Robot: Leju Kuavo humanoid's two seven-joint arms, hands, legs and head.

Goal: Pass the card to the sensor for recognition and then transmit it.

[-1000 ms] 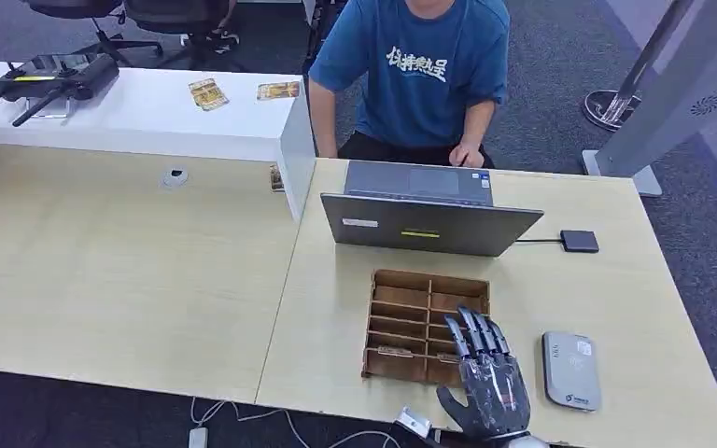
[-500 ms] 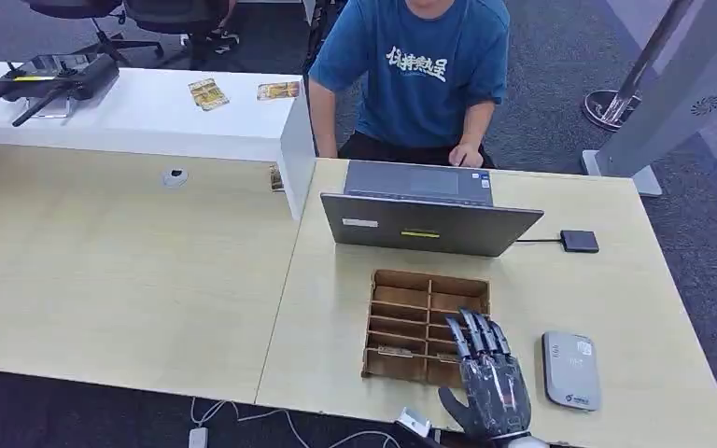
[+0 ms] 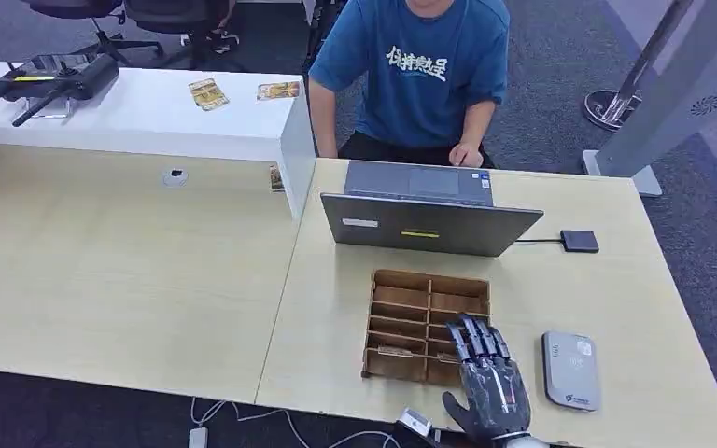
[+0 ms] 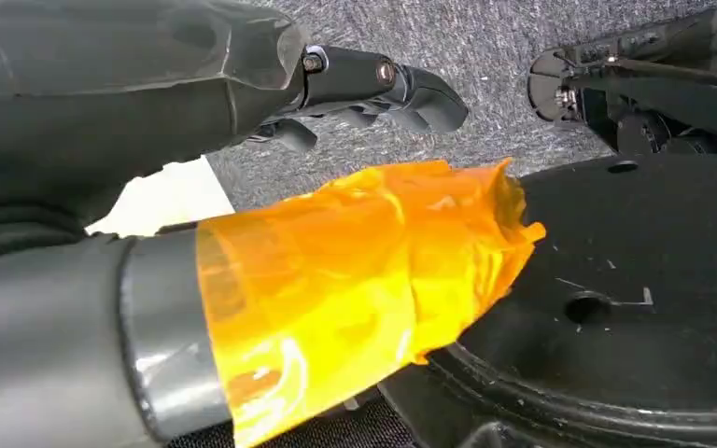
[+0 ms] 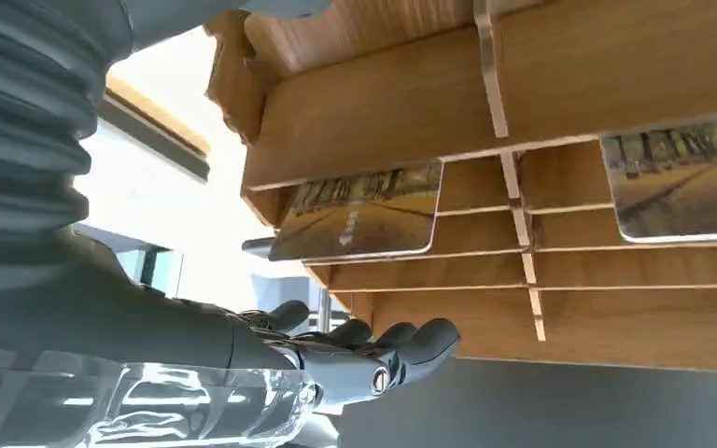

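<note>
Desk [image 3: 569, 280]: cards upright in tray [image 3: 401, 322] (landscape).

The light wooden desk [image 3: 131, 271] carries an open laptop [image 3: 425, 210], a wooden divided organizer [image 3: 411, 313], a grey card reader [image 3: 571, 371] and a small black box [image 3: 579, 241].

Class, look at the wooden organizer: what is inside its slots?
The organizer holds at least two cards: one and another in neighbouring slots. The right hand covers its near right corner, so those slots can't be checked.
</note>
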